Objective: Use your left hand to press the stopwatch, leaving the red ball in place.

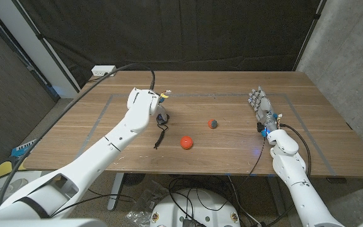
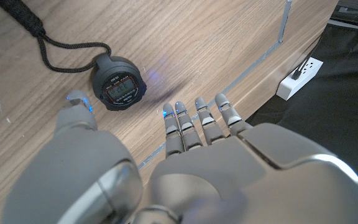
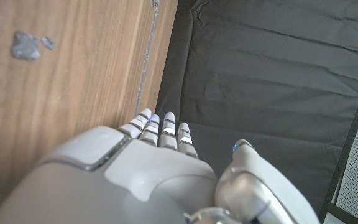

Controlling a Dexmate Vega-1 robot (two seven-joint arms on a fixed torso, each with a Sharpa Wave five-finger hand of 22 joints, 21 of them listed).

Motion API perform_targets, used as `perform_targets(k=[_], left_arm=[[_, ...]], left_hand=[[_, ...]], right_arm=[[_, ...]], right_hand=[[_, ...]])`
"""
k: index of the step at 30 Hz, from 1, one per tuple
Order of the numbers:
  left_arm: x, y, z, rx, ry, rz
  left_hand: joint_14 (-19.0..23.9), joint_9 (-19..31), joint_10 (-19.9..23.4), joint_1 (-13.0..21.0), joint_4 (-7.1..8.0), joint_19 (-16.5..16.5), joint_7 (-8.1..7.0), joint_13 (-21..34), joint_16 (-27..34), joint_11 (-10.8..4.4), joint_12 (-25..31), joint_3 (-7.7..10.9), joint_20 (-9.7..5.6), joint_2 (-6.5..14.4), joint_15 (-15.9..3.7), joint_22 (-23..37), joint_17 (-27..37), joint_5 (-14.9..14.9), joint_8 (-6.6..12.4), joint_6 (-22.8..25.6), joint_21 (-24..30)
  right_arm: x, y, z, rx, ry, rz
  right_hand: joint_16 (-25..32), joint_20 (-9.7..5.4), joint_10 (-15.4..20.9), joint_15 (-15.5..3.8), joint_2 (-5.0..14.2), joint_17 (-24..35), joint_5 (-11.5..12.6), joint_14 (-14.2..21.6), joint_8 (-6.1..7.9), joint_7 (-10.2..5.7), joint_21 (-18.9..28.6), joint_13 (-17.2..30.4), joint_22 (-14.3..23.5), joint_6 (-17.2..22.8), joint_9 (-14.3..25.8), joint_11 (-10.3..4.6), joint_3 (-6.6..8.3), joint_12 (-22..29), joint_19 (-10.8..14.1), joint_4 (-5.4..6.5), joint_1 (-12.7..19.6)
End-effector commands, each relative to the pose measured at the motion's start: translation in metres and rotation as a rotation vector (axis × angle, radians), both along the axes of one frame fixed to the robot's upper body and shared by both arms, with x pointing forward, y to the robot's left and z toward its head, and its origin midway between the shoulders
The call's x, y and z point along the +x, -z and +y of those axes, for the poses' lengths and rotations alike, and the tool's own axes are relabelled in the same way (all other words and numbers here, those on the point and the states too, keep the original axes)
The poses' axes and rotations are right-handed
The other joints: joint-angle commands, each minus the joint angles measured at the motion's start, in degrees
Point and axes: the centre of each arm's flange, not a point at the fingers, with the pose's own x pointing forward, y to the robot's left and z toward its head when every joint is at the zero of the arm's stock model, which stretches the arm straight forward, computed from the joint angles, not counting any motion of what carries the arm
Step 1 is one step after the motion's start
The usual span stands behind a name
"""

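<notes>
The stopwatch [image 2: 118, 83] is black and round with a small grey display. It lies face up on the wooden table, its black cord [image 2: 42, 43] trailing away. My left hand [image 2: 185, 134] hovers beside it with fingers straight and apart, holding nothing; the thumb [image 2: 76, 107] is closest, a short gap from the case. In the head view the left hand [image 1: 149, 104] sits left of centre, with the stopwatch [image 1: 162, 118] and cord just right of it. The red ball [image 1: 186, 142] rests near the front middle. My right hand [image 1: 260, 104] waits at the right, fingers extended.
A small grey and red object [image 1: 212, 123] lies between the ball and my right hand. Grey tape [image 2: 253, 65] marks a rectangle on the table. A white power strip [image 1: 103, 70] sits past the far left corner. A dark curtain hangs behind the table.
</notes>
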Motion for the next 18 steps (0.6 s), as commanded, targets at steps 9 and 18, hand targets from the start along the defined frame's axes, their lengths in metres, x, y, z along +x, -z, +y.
perform_targets(k=[9,18], left_arm=[[0.0134,0.0012,-0.0132,0.052,-0.028,0.037],[0.0148,0.0023,-0.0167,0.074,-0.062,0.056]], left_hand=[[0.4,0.1,0.8,1.0,-0.03,1.3,0.34,0.3,-0.1,0.03,0.6,-0.96,0.17,0.2,-3.07,0.2,0.3,1.0,-0.22,0.4,0.0],[0.5,0.1,1.4,1.3,0.06,1.4,0.6,0.5,-0.3,0.38,0.8,-1.49,0.1,0.3,-2.98,0.2,0.4,1.3,-0.36,0.4,-0.1]], right_arm=[[0.0053,0.0043,-0.0062,0.021,0.005,0.003],[0.0069,0.0085,-0.0085,0.032,0.007,0.005]], right_hand=[[0.0,0.22,0.3,0.15,-0.23,0.0,0.4,0.4,0.2,-0.14,-0.2,0.1,0.1,0.5,0.2,0.17,0.14,0.3,0.0,0.35,-0.6],[0.0,0.22,0.3,0.15,-0.23,-0.1,0.5,0.5,0.18,-0.11,-0.2,0.1,0.1,0.5,0.2,0.17,0.14,0.3,0.0,0.39,-0.6]])
